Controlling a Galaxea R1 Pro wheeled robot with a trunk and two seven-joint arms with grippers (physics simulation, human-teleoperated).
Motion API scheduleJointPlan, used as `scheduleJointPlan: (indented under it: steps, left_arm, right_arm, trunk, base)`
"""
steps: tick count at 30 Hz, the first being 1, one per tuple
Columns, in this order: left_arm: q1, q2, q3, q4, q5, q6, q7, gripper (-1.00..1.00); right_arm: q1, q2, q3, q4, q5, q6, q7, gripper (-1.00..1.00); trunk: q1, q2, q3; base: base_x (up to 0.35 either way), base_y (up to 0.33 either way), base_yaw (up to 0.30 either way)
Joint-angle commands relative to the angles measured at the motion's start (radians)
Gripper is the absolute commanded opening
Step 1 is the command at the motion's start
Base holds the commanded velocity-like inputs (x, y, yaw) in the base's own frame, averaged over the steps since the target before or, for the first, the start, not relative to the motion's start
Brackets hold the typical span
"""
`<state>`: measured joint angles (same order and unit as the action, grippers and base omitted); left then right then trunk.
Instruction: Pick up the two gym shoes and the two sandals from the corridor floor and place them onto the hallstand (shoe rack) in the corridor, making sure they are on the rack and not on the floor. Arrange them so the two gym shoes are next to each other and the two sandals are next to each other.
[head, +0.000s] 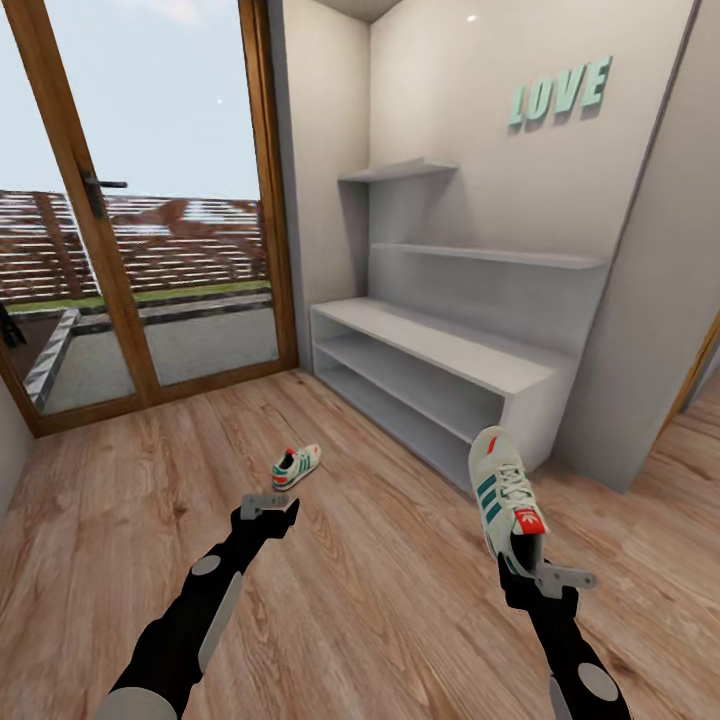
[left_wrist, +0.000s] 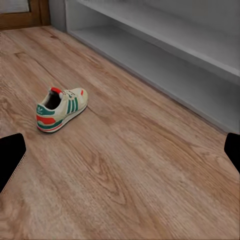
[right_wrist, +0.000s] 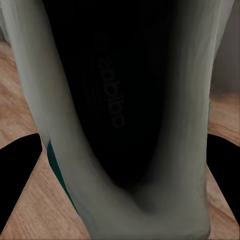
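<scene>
One gym shoe (head: 296, 466) lies on its sole on the corridor floor (head: 380, 610), short of the hallstand (head: 440, 345). In the left wrist view that gym shoe (left_wrist: 61, 109) sits ahead of my open left gripper (left_wrist: 120, 152), well apart from its fingers (left_wrist: 10, 157). My left gripper (head: 272, 508) hovers low, just near of that shoe. The other gym shoe (head: 503, 490) is held toe-up off the floor, with my right gripper (head: 530, 562) shut on its heel end. Its dark inside (right_wrist: 120, 115) shows close up in the right wrist view. The sandals are out of view.
The hallstand's bench top, two open tiers (left_wrist: 165, 55) and staggered wall shelves stand against the far right wall under mint "LOVE" letters (head: 560, 92). A wood-framed glass door (head: 150, 250) fills the left wall. A doorway edge (head: 700, 380) shows at right.
</scene>
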<state>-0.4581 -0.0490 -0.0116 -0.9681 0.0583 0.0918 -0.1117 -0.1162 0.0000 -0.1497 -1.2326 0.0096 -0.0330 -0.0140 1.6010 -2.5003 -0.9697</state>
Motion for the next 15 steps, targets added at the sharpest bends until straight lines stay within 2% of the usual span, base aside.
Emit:
scheduleJointPlan:
  steps: [1, 15]
  left_arm:
    - [0.0, 0.0, 0.001, -0.001, 0.006, 0.006, -0.003, 1.0]
    - [0.0, 0.0, 0.001, -0.001, 0.006, 0.007, -0.003, 1.0]
  right_arm:
    - [0.0, 0.0, 0.0, -0.001, 0.0, -0.002, -0.001, -1.0]
    - [0.0, 0.0, -0.001, 0.0, 0.0, -0.002, -0.001, -1.0]
  trunk:
    - [0.0, 0.0, -0.001]
    - [0.0, 0.0, -0.001]
  base:
    - [0.321, 0.141, 0.0]
    - [0.314, 0.185, 0.0]
